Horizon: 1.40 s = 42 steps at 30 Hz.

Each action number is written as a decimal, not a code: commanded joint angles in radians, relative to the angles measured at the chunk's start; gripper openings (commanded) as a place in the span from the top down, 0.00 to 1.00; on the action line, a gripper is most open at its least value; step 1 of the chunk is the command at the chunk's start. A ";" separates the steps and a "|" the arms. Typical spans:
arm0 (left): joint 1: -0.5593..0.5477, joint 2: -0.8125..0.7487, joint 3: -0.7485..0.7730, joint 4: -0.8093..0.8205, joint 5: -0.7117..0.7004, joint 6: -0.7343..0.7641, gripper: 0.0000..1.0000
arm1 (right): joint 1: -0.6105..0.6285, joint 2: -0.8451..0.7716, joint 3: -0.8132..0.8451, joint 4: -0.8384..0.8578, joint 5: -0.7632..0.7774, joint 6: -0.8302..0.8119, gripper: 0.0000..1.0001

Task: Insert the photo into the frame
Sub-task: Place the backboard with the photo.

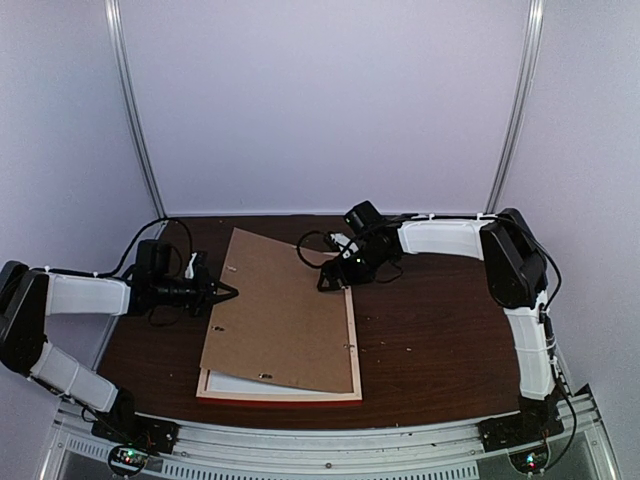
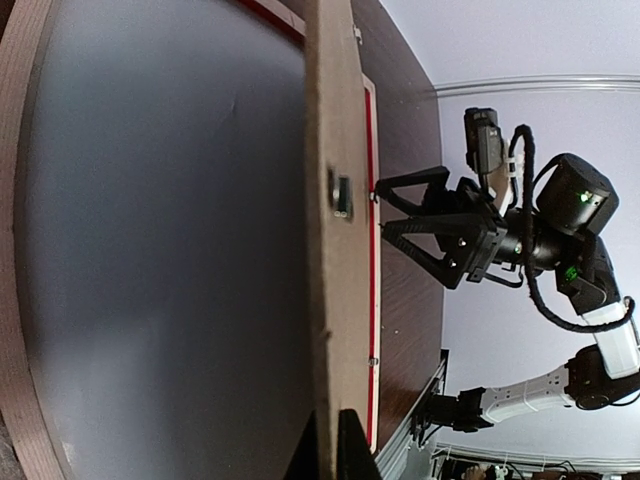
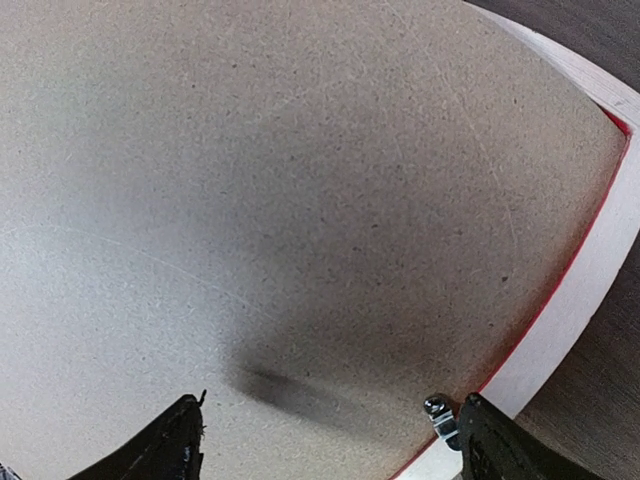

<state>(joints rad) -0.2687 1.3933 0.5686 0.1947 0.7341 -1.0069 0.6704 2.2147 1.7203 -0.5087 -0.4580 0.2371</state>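
One dark brown desk (image 1: 430, 330) stands between pale lilac walls (image 1: 330, 100). The frame (image 1: 280, 397) lies face down near its front edge under a skewed backing board (image 1: 280, 310); the photo cannot be made out. The left end effector (image 1: 228, 292) is clenched on the board's left edge. The right end effector (image 1: 328, 283) is released above the board.

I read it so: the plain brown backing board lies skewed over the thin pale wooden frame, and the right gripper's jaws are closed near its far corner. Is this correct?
Not quite. The jaws of the right gripper stand wide open, not closed; the left wrist view shows this plainly. The rest holds: the plain brown backing board lies skewed over the thin pale wooden frame.
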 commanded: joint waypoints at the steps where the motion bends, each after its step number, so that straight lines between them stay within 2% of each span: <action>1: -0.023 0.021 0.005 -0.112 -0.098 0.095 1.00 | 0.032 -0.005 -0.014 -0.092 -0.022 0.061 0.13; 10: -0.024 0.027 0.013 -0.138 -0.114 0.112 1.00 | 0.034 -0.002 -0.003 -0.138 -0.003 0.127 0.14; 29: -0.024 0.033 0.014 -0.152 -0.123 0.121 1.00 | 0.036 -0.039 -0.039 -0.102 -0.026 0.229 0.15; 36: -0.024 0.038 0.014 -0.153 -0.125 0.124 1.00 | 0.036 -0.063 -0.058 -0.090 -0.030 0.234 0.15; 42: -0.025 0.044 0.017 -0.153 -0.122 0.127 1.00 | 0.038 -0.152 -0.117 -0.086 -0.020 0.185 0.15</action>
<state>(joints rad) -0.2752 1.4044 0.5941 0.1490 0.7189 -0.9760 0.7055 2.1502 1.6474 -0.5636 -0.4854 0.4503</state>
